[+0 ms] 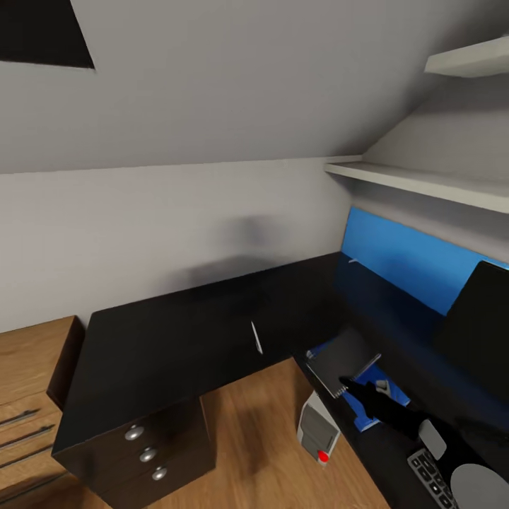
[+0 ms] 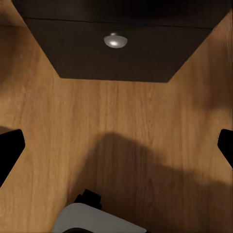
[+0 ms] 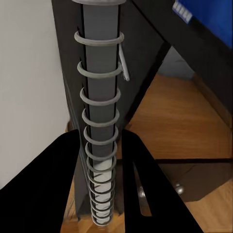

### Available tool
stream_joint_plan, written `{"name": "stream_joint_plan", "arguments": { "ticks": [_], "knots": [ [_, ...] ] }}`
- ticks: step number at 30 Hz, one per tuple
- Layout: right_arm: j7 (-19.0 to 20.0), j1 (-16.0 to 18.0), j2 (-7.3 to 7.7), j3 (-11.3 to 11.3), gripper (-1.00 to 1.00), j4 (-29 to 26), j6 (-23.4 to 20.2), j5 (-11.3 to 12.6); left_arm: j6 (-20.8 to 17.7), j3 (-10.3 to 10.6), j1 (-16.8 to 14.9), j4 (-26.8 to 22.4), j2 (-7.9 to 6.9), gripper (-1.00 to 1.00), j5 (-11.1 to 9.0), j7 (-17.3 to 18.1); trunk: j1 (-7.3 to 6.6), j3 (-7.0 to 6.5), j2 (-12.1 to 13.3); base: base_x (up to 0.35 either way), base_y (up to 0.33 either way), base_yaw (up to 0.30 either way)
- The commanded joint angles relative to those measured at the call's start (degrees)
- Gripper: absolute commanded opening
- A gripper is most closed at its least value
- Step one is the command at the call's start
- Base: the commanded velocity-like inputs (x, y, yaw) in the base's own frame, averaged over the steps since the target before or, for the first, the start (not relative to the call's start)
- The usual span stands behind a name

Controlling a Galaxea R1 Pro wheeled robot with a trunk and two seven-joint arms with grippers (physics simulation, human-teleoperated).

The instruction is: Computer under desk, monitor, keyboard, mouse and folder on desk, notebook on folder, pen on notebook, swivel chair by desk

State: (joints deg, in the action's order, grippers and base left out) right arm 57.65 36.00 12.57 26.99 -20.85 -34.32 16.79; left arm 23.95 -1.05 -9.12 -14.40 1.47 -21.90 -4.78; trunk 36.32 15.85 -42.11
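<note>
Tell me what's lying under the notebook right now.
The blue folder lies on the desk beneath the notebook, which the right gripper grips by its spiral edge. The folder's middle is covered.

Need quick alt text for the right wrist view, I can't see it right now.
The right hand is shut on the notebook, seen edge-on with its wire spiral binding running away from the camera. Beyond lie the pen on the black desk and wood floor.

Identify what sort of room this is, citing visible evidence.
Probably an attic bedroom workspace: an L-shaped glossy black desk under a sloping grey ceiling, a black flat monitor, and white wall shelves.
</note>
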Motion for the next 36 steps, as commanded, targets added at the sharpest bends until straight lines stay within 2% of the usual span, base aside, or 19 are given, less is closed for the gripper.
{"name": "stream_joint_plan", "arguments": {
  "ticks": [1, 12, 22, 36],
  "knots": [
    [0.1, 0.1, 0.14, 0.4, -1.0, 0.4, -0.5, 0.4, 0.1, -0.1, 0.0, 0.0, 0.02, 1.0, 0.2, -0.2, 0.01, 0.07, -0.1, 0.0, 0.0, -0.253],
    [0.0, 0.0, 0.84, 3.1, -1.0, 2.1, -0.5, 1.0, 0.1, -0.1, 0.0, 0.0, 0.02, 1.0, 0.2, -0.2, 0.01, 0.07, -0.1, 0.0, 0.0, -0.125],
    [0.1, 0.0, 0.72, 3.4, -1.0, 2.2, -0.6, 1.2, 0.1, -0.1, 0.0, 0.0, 0.02, 1.0, 0.3, -0.2, 0.01, 0.07, -0.1, 0.0, 0.0, -0.005],
    [-0.1, 0.1, 0.81, 3.5, -1.0, 2.2, -3.7, 1.1, 0.2, -0.1, 0.0, 0.0, 0.02, 1.0, 0.3, -0.2, 0.01, 0.07, -0.1, 0.0, 0.0, 0.0]
  ]
}}
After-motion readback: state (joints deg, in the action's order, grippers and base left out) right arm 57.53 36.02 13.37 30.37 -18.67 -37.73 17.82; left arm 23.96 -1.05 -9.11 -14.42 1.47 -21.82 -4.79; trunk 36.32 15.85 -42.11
